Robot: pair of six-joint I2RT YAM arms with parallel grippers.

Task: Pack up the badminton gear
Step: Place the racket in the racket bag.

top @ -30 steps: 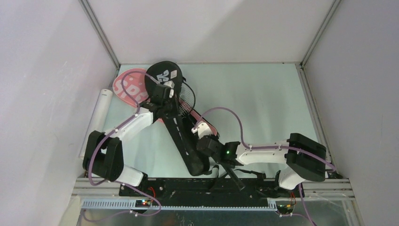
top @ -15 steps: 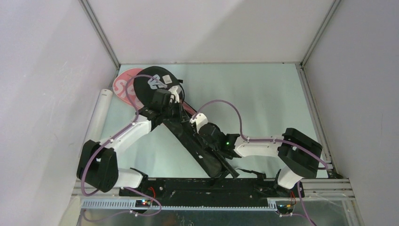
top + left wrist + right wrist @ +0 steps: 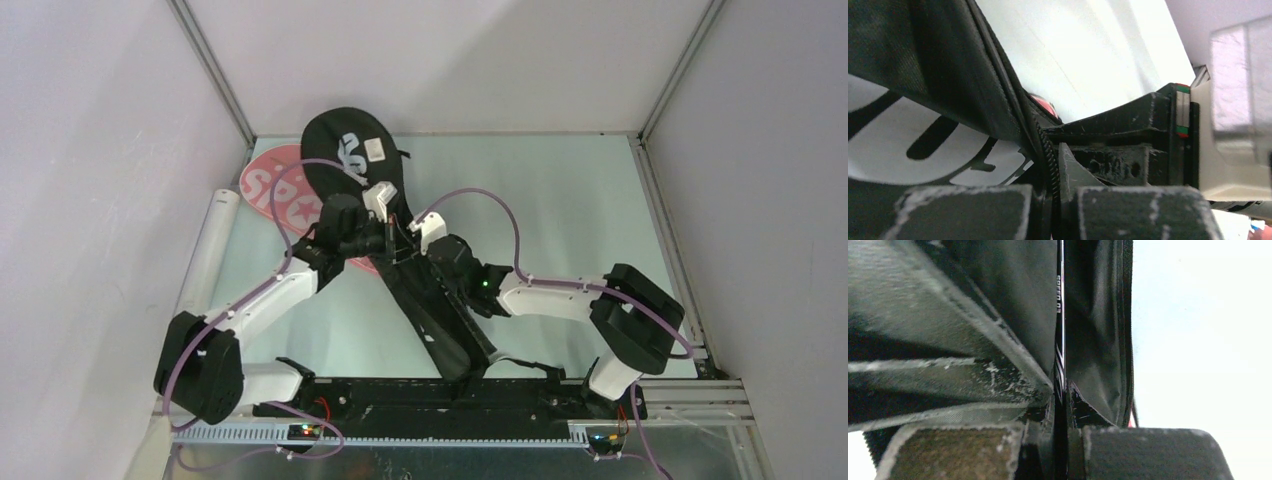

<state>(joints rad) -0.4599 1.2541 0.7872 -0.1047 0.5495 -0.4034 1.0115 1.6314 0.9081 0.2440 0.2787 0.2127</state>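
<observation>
Your left gripper [image 3: 383, 243] is closed tight on the zippered edge of the long black fabric racket bag with white lettering [image 3: 330, 170]. In the left wrist view, the zipper teeth run down into the narrow slit between the two worn pads of that gripper [image 3: 1055, 197].

Your right gripper [image 3: 412, 250] sits just beside the left one, partway along the bag and coming in from the opposite side. Its jaws are clamped together on a thin black racket shaft with white lettering [image 3: 1060, 315], which runs straight down between them. Black bag fabric lies on either side of the shaft. You cannot tell from the right wrist view whether any fabric is pinched in that gripper [image 3: 1060, 440] along with the shaft.

The black bag stretches diagonally across the pale table [image 3: 560, 200]. Its round head is at the far end, and its narrow end is close to the arm bases. From above, the head overlaps a round pink bag with white lettering [image 3: 265, 190]. A long translucent white tube [image 3: 205, 255] lies along the table's left edge, well apart from both grippers.
</observation>
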